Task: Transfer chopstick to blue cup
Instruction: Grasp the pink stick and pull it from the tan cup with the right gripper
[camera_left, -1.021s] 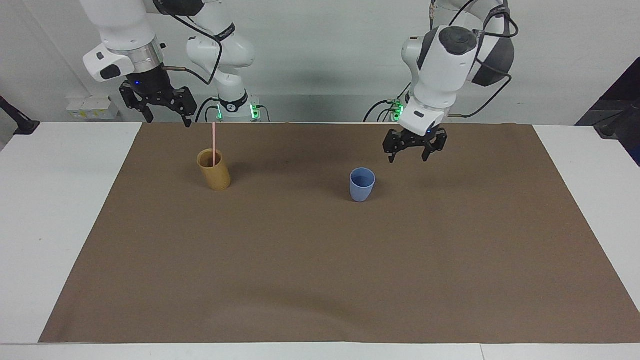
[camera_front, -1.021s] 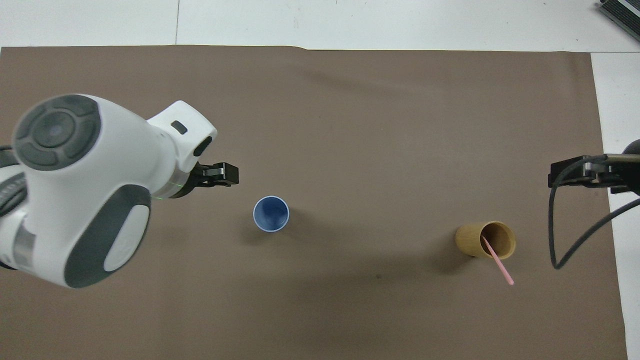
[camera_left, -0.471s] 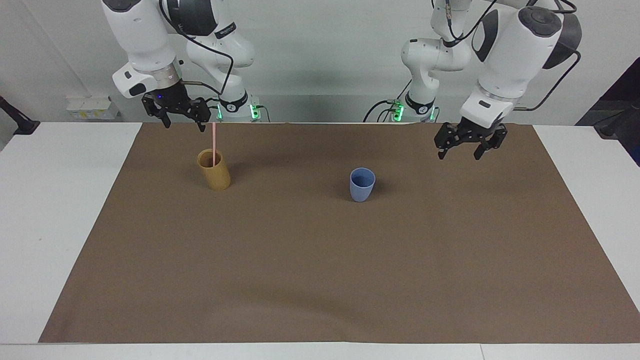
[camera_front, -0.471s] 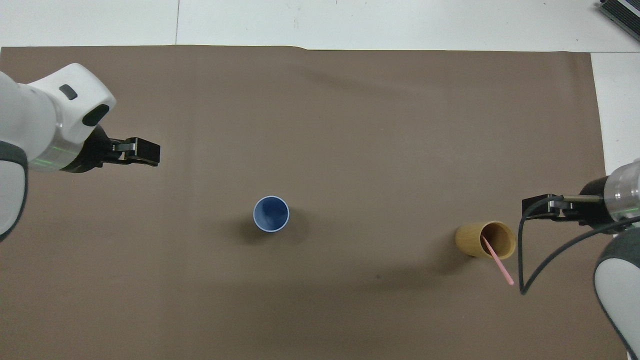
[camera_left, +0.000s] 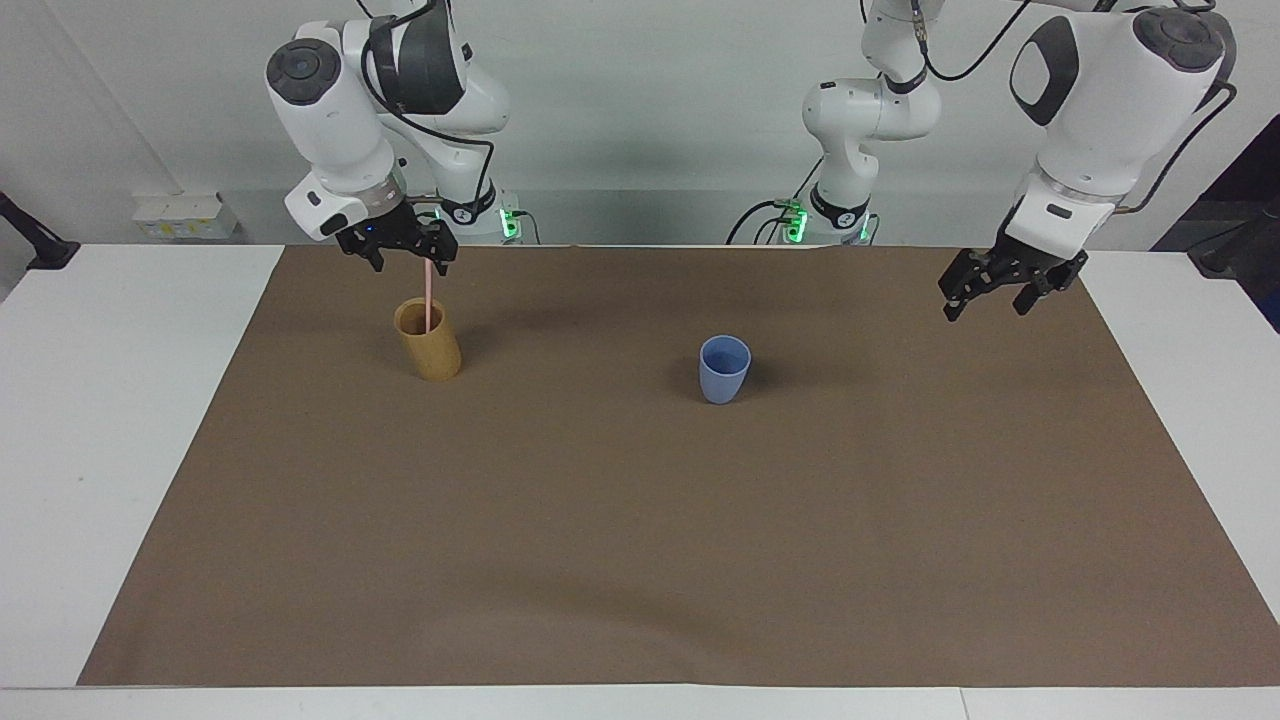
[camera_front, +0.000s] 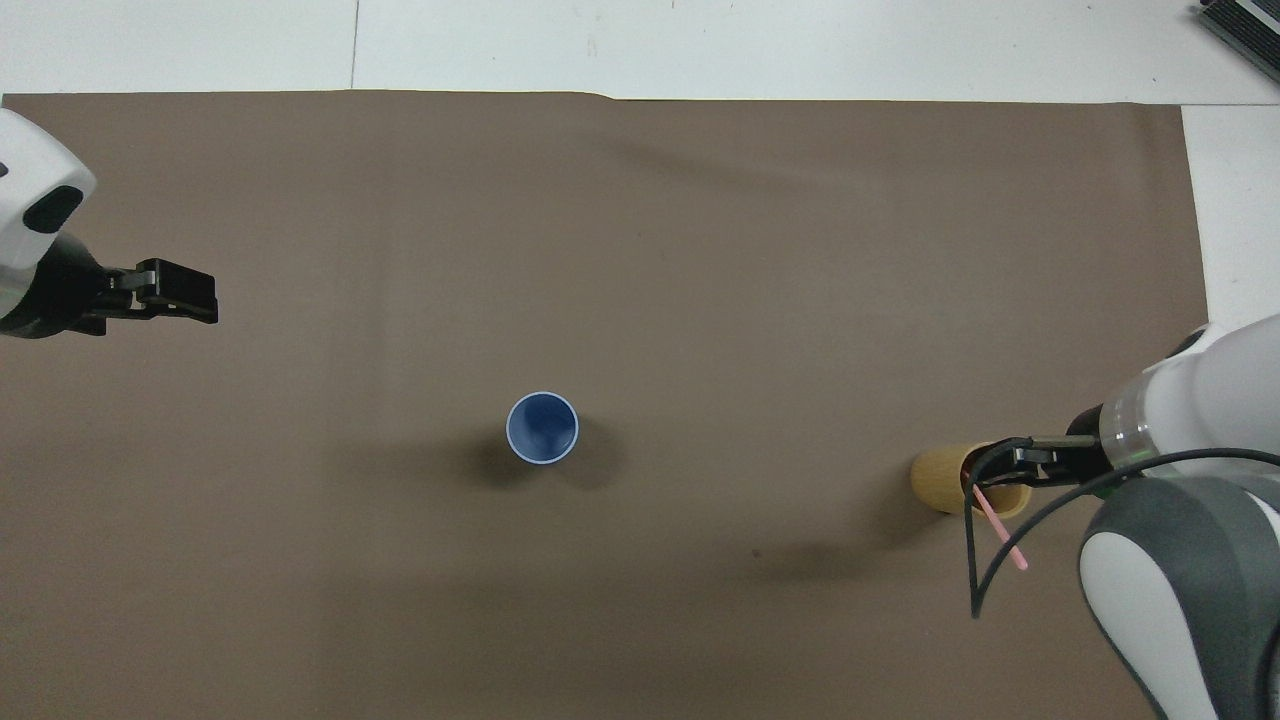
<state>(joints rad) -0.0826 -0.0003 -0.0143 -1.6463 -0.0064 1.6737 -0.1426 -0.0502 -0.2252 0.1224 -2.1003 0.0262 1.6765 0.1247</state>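
Two cups stand on the brown mat of the counter (camera_left: 100, 450): a tan cup (camera_left: 429, 341) toward the right arm's end, holding the upright chopstick (camera_left: 428, 298), and the blue cup (camera_left: 724, 368) mid-mat. Right claw (camera_left: 402, 252) hangs open near the chopstick's top. Left claw (camera_left: 1004, 297), open and empty, waits over the mat's edge at the left arm's end.

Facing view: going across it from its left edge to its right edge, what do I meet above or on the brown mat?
Right gripper → tan cup holding the chopstick → blue cup → left gripper.
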